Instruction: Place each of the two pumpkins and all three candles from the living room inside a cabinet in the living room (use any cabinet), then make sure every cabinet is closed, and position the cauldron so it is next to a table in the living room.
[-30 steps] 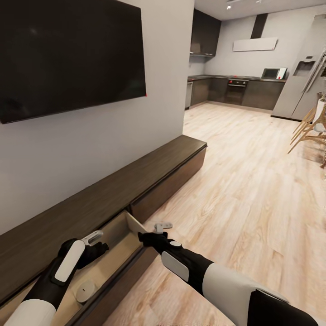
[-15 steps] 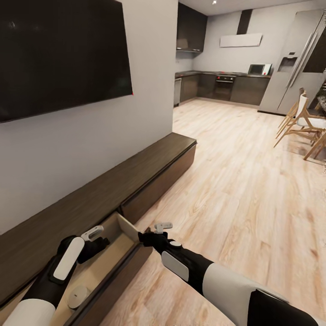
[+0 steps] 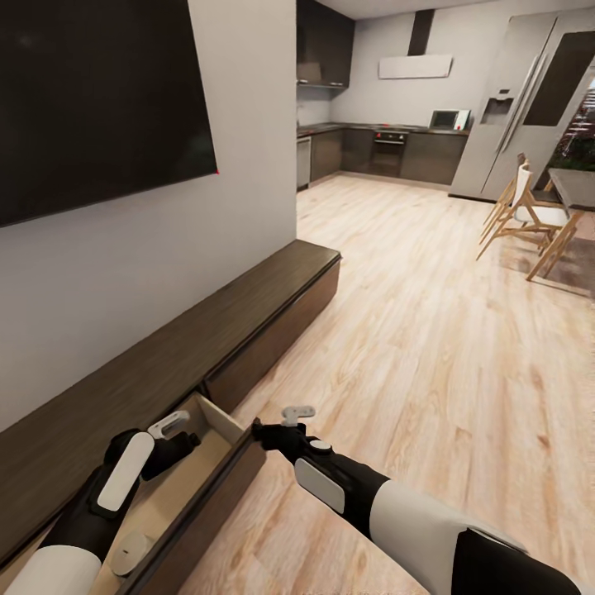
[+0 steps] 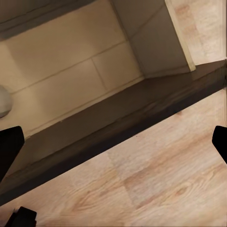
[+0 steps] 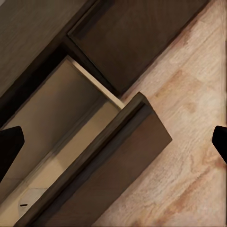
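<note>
Both fingers spread wide, empty; left fingers (image 3: 169,438) over open cabinet (image 3: 207,487) drawer.

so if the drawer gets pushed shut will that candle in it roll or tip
Probably not. The candle is squat and stands on its flat base on the drawer's pale floor, so tipping seems unlikely. A sharp shove might slide it, since the floor around it looks smooth and bare. The left hand hangs above the drawer.

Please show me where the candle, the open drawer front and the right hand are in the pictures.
candle (image 3: 130,552), head view, on its flat round top inside the drawer.
open drawer front (image 5: 118,175), right wrist view, on its dark outer face.
right hand (image 3: 291,416), head view, midway between its fingertips.
</note>
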